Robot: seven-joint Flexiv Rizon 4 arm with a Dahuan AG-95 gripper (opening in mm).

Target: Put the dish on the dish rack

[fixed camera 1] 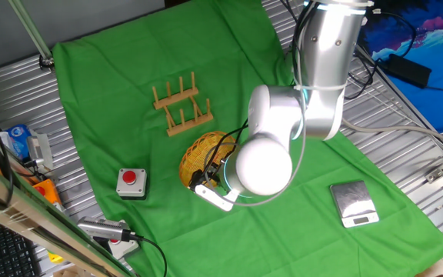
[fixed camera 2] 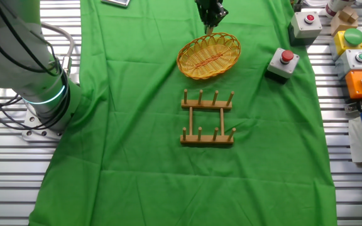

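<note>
The dish [fixed camera 2: 209, 56] is a yellow woven wicker plate with reddish streaks in its middle, at the far end of the green cloth and sitting slightly askew. My gripper [fixed camera 2: 209, 28] comes down onto its far rim, the dark fingers drawn together on the wicker edge. In one fixed view the dish [fixed camera 1: 202, 154] shows only partly, because the arm's white elbow [fixed camera 1: 264, 165] covers its right side and the gripper. The dish rack [fixed camera 2: 207, 118], light-brown wood with two rails of upright pegs, stands empty just in front of the dish. It also shows as the dish rack [fixed camera 1: 181, 108].
A grey box with a red button [fixed camera 2: 283, 63] sits right of the dish, also seen as the button box [fixed camera 1: 131, 181]. A small silver scale [fixed camera 1: 354, 204] lies on the cloth. More button boxes [fixed camera 2: 357, 56] line the table edge. The robot base [fixed camera 2: 43, 100] stands off the cloth.
</note>
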